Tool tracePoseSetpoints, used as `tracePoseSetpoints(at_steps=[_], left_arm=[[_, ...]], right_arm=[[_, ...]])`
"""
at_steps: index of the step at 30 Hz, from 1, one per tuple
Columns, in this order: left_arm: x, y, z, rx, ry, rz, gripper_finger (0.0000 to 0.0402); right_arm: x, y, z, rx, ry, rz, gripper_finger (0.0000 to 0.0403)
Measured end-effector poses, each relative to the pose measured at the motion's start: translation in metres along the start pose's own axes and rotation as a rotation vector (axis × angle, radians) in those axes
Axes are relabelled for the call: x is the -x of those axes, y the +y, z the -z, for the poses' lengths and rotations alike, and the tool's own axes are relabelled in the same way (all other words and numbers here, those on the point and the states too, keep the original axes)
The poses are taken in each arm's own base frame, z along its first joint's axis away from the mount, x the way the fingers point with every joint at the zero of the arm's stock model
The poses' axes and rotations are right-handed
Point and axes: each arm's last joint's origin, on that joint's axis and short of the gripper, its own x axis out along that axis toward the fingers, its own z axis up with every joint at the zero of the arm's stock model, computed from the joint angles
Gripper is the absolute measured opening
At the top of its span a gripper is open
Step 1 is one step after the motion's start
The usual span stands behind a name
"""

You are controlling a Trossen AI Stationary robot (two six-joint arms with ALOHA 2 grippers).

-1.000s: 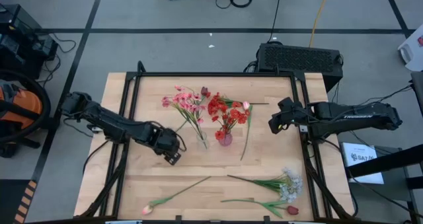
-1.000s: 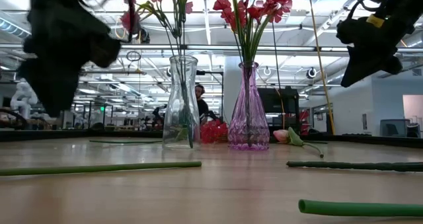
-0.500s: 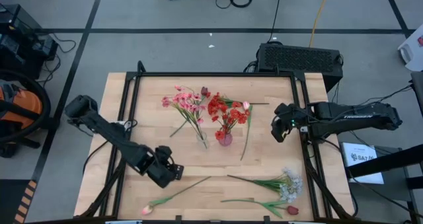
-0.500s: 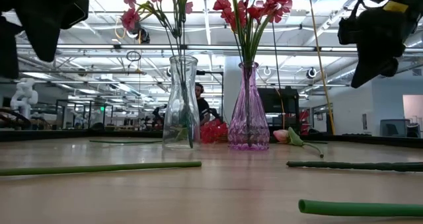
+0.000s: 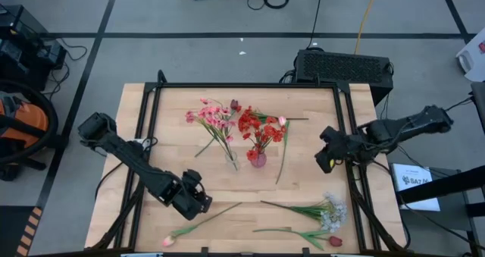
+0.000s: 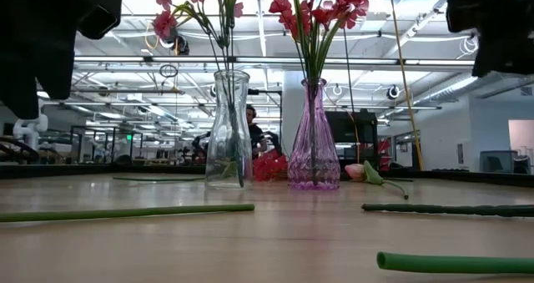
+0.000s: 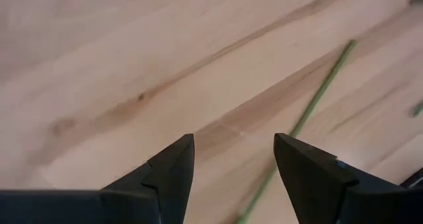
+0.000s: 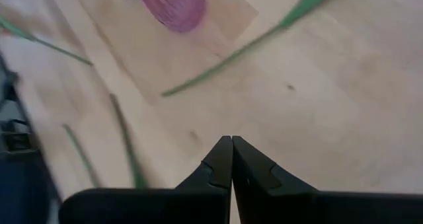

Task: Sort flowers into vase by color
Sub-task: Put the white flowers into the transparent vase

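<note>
Nearest the front edge: lone pink-bud stem (image 5: 203, 220), long axis slanting from bud at front-left up toward table centre; left gripper (image 5: 198, 199) just beside its upper half, fingers spread, empty, clearly the nearer arm. Farther right: right gripper (image 5: 324, 158), fingers pressed together, holding nothing, moving near table's edge. Farthest back: clear vase (image 5: 231, 161), purple vase (image 5: 258, 159), both filled.

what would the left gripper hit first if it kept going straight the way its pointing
Probably the bare table, with the open left gripper angled down at it. The green stem of the pink flower lies just to one side of that line, though depth is unclear.
</note>
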Motion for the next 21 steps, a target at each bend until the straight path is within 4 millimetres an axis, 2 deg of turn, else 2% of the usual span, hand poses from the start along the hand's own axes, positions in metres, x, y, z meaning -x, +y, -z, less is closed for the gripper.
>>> tracePoseSetpoints(at_steps=[4,15,18,21], left_arm=[[0.000,0.000,0.000,-0.117,-0.003,-0.002,0.0214],[0.000,0.004,-0.003,-0.360,-0.042,-0.039,0.0214],[0.000,0.004,-0.003,-0.410,-0.049,-0.048,0.0214],[0.000,0.004,-0.003,-0.455,-0.065,-0.053,0.0214]], right_arm=[[-0.002,0.023,0.003,-0.027,0.021,0.005,0.0000],[-0.038,0.106,0.014,0.040,0.232,0.089,0.0000],[-0.050,0.120,0.021,0.101,0.279,0.111,0.0000],[-0.064,0.126,0.030,0.140,0.307,0.149,0.0004]])
